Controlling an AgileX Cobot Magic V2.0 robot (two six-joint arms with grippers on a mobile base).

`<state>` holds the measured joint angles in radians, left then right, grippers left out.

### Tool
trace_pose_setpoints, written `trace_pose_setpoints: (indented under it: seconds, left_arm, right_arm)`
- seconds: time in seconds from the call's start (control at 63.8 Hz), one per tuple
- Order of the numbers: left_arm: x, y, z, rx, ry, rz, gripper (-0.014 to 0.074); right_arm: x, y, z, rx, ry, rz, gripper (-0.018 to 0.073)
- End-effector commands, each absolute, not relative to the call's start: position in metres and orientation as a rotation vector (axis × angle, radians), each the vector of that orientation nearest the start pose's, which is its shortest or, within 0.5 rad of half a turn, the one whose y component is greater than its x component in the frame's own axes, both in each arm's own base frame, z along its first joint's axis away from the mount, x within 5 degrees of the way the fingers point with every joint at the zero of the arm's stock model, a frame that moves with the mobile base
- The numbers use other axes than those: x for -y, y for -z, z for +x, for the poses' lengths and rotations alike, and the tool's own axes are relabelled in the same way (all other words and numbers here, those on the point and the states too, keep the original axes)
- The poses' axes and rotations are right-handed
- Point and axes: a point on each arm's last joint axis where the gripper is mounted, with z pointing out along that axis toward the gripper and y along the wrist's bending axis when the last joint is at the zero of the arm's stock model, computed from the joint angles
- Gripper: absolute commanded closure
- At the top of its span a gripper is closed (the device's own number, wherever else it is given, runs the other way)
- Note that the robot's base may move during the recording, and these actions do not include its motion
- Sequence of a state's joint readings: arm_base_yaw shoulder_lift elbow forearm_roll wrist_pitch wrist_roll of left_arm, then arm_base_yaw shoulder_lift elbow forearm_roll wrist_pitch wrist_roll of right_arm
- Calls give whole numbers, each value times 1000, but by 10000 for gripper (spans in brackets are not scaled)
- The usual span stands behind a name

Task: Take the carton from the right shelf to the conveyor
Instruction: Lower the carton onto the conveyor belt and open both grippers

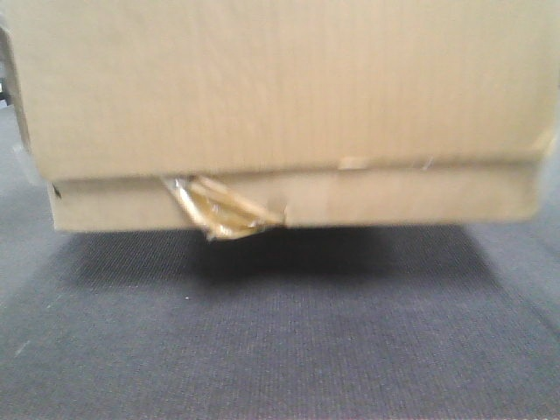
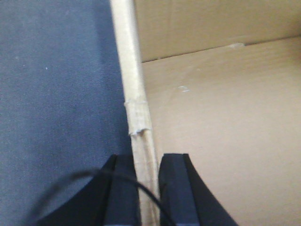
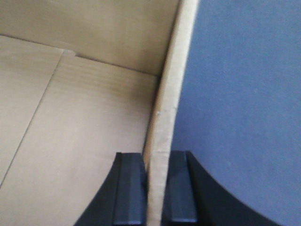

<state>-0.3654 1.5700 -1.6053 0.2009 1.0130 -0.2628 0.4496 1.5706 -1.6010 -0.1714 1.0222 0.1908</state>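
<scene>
Lit softly and evenly from above, moderately bright. Blurred all over in the front view, worst along the box [image 1: 280,87] edges; faintly glinting on the crumpled tape scrap [image 1: 223,210]. Darkened by a broad soft shadow on the belt [image 1: 280,350] just under the box. Soft-focused at the bottom of both wrist views, paler in the right one.

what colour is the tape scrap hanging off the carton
Glossy yellowish tape scrap, clearest in the front-facing view.

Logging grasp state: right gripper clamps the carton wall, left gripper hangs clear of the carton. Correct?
No. The left wrist view shows the left gripper also clamping a wall of the carton between its fingers. The right gripper clamps its wall as stated.
</scene>
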Motion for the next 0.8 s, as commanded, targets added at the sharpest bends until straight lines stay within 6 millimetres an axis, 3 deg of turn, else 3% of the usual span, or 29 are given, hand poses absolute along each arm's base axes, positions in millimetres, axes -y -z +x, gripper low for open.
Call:
trace_pose_setpoints:
  seconds: [0.0,0.11,0.172,0.219,0.345,0.423,0.517,0.673,0.783]
  left_arm:
    - [112,-388,329,-2392,26,188,613]
    - [113,-385,331,-2404,16,190,560]
    - [113,-384,332,-2405,15,191,479]
    - [113,-384,332,-2405,15,191,382]
    - [112,-385,332,-2400,4,194,106]
    - [111,-388,332,-2386,-11,196,-29]
    - [109,-398,330,-2382,-15,186,21]
    - [101,-433,312,-2293,16,155,60]
    - [86,-457,292,-2199,23,125,60]
  right_arm:
    - [-140,-380,320,-2379,-67,-377,627]
    - [-140,-380,322,-2372,-70,-377,615]
    - [-140,-381,322,-2365,-73,-377,524]
    - [-140,-381,322,-2366,-72,-376,414]
    - [-139,-382,320,-2375,-68,-375,-8]
    - [-138,-385,318,-2367,-71,-373,-10]
    - [-135,-396,311,-2332,-84,-365,-10]
    - [-123,-424,291,-2238,-72,-353,-6]
    - [-105,-443,276,-2182,-18,-321,80]
